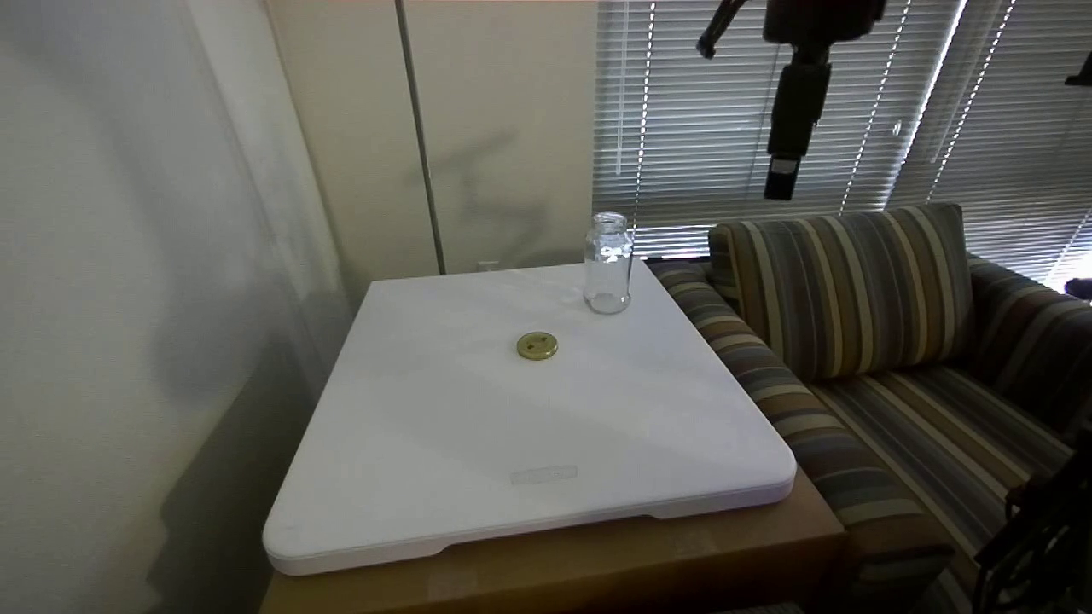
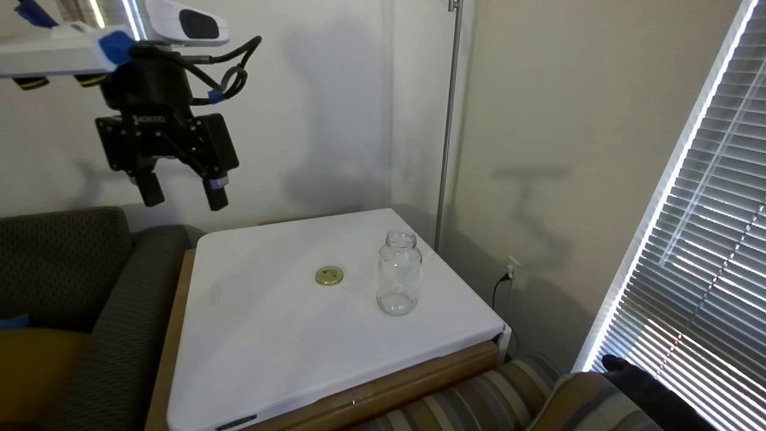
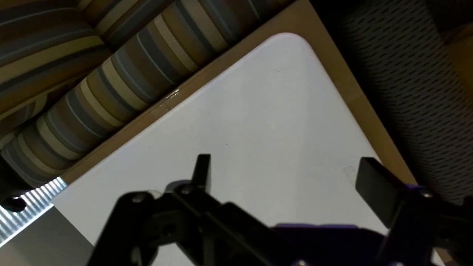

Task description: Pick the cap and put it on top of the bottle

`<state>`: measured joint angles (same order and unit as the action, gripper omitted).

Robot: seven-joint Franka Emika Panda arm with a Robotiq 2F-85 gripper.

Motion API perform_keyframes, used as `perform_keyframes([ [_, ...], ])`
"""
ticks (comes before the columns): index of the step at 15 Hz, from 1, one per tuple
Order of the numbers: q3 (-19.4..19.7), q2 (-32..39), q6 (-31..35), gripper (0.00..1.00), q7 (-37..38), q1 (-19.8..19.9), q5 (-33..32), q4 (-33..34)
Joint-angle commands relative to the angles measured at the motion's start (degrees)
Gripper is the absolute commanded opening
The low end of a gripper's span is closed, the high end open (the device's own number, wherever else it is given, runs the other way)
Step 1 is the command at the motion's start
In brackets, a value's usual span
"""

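Observation:
The cap, a flat round yellowish-olive disc, lies flat on the white tabletop in both exterior views (image 1: 537, 345) (image 2: 329, 275). The bottle, a clear jar, stands upright and uncovered on the same top in both exterior views (image 1: 608, 264) (image 2: 399, 275). My gripper is open and empty. It hangs high in the air, apart from both things, in both exterior views (image 1: 781, 183) (image 2: 185, 199). In the wrist view (image 3: 284, 162) its two fingers are wide apart over bare white tabletop. There the cap is not visible. A small pale edge shows behind the left finger, too little to identify.
The white tabletop (image 1: 512, 426) rests on a brown cardboard box (image 1: 554, 563). A striped armchair (image 1: 768, 409) and a dark patterned seat (image 2: 108, 311) stand against it. Walls, a thin metal pole (image 2: 449, 131) and window blinds (image 1: 682, 111) stand around it.

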<state>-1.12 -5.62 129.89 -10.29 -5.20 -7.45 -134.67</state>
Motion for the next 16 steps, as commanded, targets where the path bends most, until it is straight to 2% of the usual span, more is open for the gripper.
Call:
perform_keyframes([
  [1, -0.64, 6.07, 1.5, 1.0, 0.36, 0.65, 1.92, 4.16],
  [5, -0.81, 10.63, 0.01, 1.0, 1.38, 0.85, 2.13, 7.85],
  [6, -0.95, 7.68, 0.6, 1.0, 1.11, 0.75, 1.67, 5.18],
  [11, -1.01, 8.21, 0.59, 1.0, 1.16, 0.75, 1.65, 5.69],
  [13, -1.07, 7.97, 4.47, 1.0, 1.26, 0.75, 2.2, 4.58],
  [16, -1.71, 9.78, 5.57, 1.0, 3.05, 0.09, 0.44, 6.33],
])
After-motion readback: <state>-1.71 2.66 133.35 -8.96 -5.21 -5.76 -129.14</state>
